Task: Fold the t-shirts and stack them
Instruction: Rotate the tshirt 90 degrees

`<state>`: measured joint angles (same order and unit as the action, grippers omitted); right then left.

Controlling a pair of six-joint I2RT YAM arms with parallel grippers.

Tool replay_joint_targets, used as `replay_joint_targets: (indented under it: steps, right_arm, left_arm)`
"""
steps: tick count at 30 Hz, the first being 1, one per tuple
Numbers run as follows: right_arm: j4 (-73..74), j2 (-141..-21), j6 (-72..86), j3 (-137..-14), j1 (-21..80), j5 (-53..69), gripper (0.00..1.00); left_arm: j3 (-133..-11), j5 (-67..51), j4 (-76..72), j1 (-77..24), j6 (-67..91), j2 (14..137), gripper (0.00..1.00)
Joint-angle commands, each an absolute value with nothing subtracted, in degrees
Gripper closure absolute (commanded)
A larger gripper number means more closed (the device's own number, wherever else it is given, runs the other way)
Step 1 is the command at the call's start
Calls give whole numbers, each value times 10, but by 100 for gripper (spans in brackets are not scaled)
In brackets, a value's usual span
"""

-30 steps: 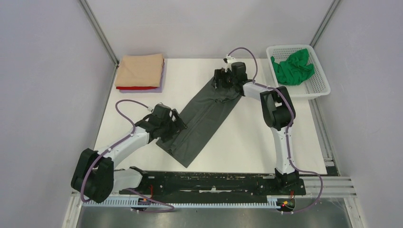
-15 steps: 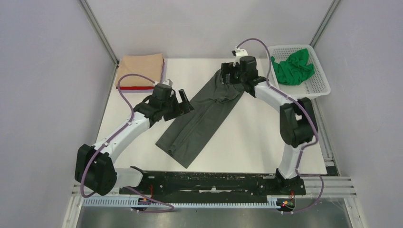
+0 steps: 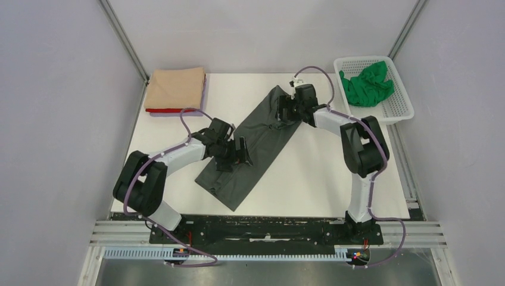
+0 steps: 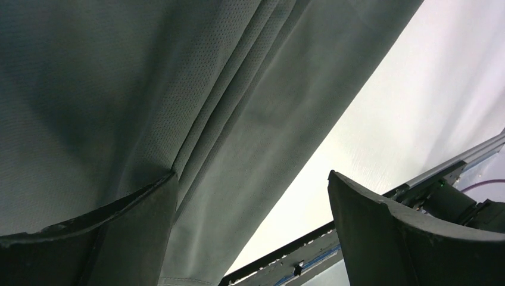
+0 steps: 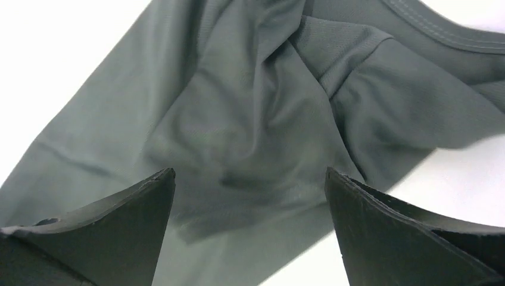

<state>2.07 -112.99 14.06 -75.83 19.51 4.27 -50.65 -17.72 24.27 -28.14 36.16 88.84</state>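
Left jaws are wide apart with nothing between them, sitting low over the dark grey t-shirt about halfway along it, toward its left long edge. Can't tell if they actually touch the cloth. Right jaws are spread open too, empty, over the rumpled far end of the same shirt, where the collar and a sleeve fold bunch up.

The shirt is folded into a long strip lying diagonally on the desk, far end toward the right, near end toward the left, with its hem corner close to the desk's near edge. The long edges look pretty straight, and pleats run lengthwise in the left wrist view.

There's plenty of bare desk to the right and near side of the strip, plus a bare far patch between it and the stack. The stack's in the far left corner: tan t-shirt on top, red t-shirt peeking out underneath. The green t-shirt sits crumpled in the basket at the far right corner.
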Motion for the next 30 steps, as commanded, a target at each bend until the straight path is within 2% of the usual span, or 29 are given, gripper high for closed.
replay_joint_targets:
  steps: [1,11,17,21,25,30]
  right_arm:
    - [19,-1199,162,-835,189,51,2]
    - [17,-1324,157,-950,179,84,2]
    - [-3,-1447,151,-1116,174,100,2]
    - [-72,-1493,152,-1194,174,97,2]
    - [-68,-1454,139,-1228,173,102,2]
    - [-103,-1249,109,-1041,174,96,2]
  left_arm:
    - [-491,-217,188,-293,360,901,0]
    - [-501,-231,152,-331,413,967,0]
    - [-524,-255,73,-361,469,1006,0]
    - [-577,-263,47,-381,480,1038,0]
    - [-619,-255,83,-389,453,1022,0]
    - [-607,-165,196,-390,390,917,0]
